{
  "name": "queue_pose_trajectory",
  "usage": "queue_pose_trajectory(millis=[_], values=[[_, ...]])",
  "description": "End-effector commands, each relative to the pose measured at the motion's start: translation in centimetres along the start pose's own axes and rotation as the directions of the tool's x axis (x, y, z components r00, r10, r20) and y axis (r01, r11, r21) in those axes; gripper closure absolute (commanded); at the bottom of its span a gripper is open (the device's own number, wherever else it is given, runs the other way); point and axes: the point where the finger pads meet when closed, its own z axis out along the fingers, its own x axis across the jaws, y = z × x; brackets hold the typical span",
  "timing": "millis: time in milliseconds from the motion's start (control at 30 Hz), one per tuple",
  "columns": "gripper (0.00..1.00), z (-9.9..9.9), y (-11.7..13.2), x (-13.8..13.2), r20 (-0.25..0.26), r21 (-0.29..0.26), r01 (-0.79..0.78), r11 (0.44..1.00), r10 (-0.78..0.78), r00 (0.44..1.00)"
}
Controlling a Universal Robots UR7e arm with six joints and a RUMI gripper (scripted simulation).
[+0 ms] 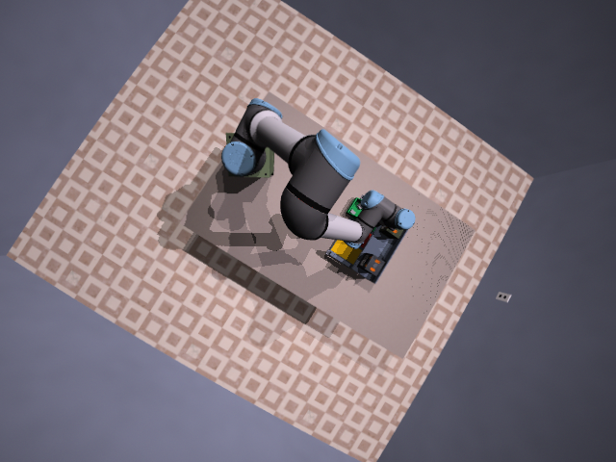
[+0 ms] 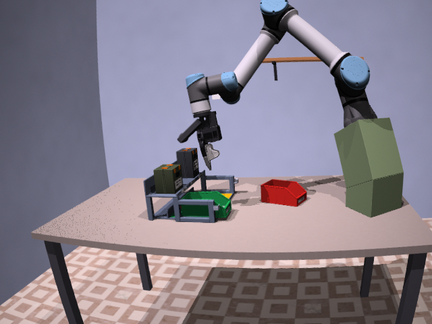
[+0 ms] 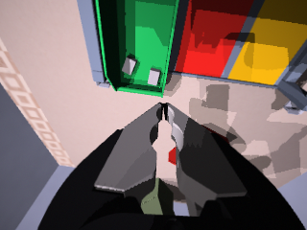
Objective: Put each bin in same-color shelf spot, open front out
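Observation:
The green bin [image 1: 354, 207] [image 2: 223, 205] [image 3: 155, 29] is in the shelf's end bay, its open front facing out. The front end sticks out past the shelf's front lip [image 3: 201, 77]. Two grey parts [image 3: 129, 65] [image 3: 153, 77] lie in it. Its mark is hidden. The red mark [image 3: 201, 62] and yellow mark [image 3: 254, 59] [image 1: 346, 249] are uncovered. The red bin [image 2: 279, 193] stands upright on the table in front of the shelf; its inside is hidden. My gripper [image 2: 210, 169] [image 3: 163, 103] is shut and empty, above and in front of the green bin's front edge.
The grey shelf [image 2: 195, 220] [image 3: 88, 43] has side rails and posts around its bays. An olive box [image 2: 167, 181] and a dark box [image 2: 188, 162] stand on its low upper board. The robot's green base [image 2: 373, 181] stands beyond the red bin.

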Motion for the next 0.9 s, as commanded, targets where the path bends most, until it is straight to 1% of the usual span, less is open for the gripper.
queue_pose_trajectory(millis=[0,400,633,867], values=[[1.0,-0.2,0.0,-0.1,-0.001,0.002,0.001,1.0,-0.001,1.0],[1.0,-0.1,0.1,-0.1,-0.001,0.001,0.004,1.0,-0.004,1.0],[1.0,0.1,0.3,-0.3,-0.003,0.003,0.031,1.0,-0.031,1.0],[1.0,0.9,0.9,-1.0,-0.01,0.011,0.152,0.988,-0.151,0.988]])
